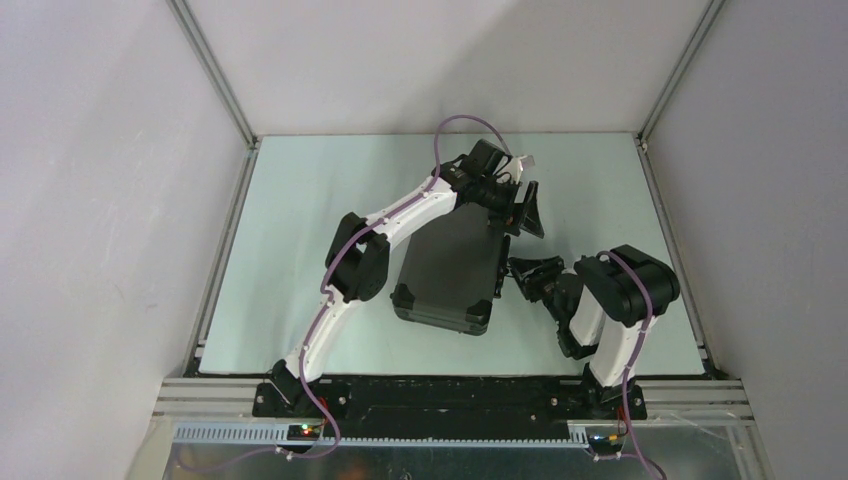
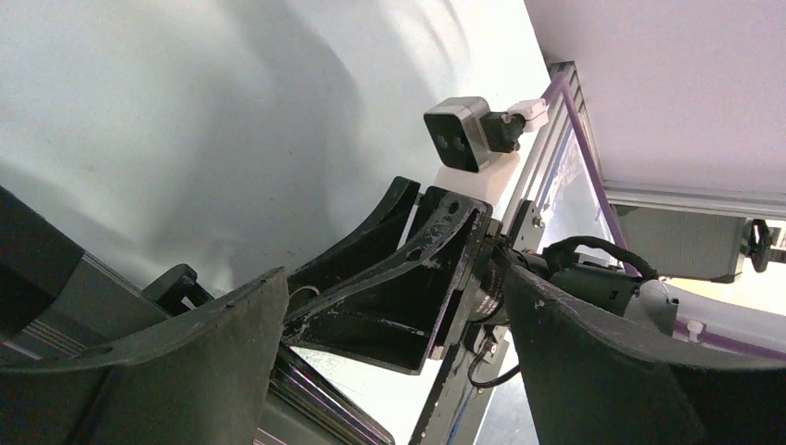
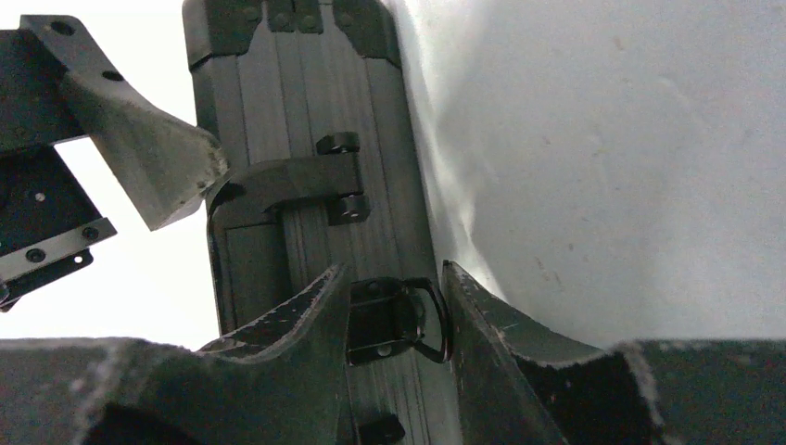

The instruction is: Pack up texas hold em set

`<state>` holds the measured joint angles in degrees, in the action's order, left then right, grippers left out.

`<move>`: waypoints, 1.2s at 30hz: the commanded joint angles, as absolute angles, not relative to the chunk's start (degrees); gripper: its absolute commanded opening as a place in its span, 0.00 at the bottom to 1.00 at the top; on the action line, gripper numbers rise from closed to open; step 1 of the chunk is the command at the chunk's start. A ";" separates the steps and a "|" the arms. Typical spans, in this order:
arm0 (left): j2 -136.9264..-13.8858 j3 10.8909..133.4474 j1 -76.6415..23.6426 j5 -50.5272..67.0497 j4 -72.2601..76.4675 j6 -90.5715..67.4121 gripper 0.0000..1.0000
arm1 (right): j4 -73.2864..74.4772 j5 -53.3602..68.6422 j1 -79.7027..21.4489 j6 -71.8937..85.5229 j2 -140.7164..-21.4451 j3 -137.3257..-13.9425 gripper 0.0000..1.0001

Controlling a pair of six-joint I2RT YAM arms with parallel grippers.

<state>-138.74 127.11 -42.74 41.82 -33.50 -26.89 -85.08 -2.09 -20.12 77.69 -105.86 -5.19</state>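
1. I am looking down at the briefcase (image 1: 450, 265), which is lying flat with its lid down in the middle of the table (image 1: 300, 200), between my two arms.
2. Its long axis is running from my bases toward the far wall, with the far end leaning a little to the right. The edge carrying the handle (image 3: 278, 185) is facing right, toward my right arm.
3. My right gripper (image 3: 394, 273) is sitting against that edge, just beside the handle. Its jaws are partly closed astride the latch (image 3: 394, 320), and the fingers seem to be touching it on both sides.
4. My left gripper (image 1: 527, 210) is hanging by the case's far right corner, with its jaws wide apart and holding nothing.
5. I am judging the right arm the nearer one for fastening the latch, since that move is turning on the latch edge facing it.
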 commanded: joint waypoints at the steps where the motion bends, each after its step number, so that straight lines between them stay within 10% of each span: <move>1: -138.58 126.03 -41.26 39.20 -39.61 -24.92 0.94 | -86.58 -0.67 -19.86 73.67 -103.22 -5.50 0.42; 36: -138.53 126.38 -41.31 40.14 -39.57 -24.97 0.94 | -86.69 6.36 -19.25 69.14 -96.68 -3.60 0.38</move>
<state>-138.74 127.11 -42.63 42.30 -33.58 -26.89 -83.92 4.29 -19.62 70.87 -99.04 -4.05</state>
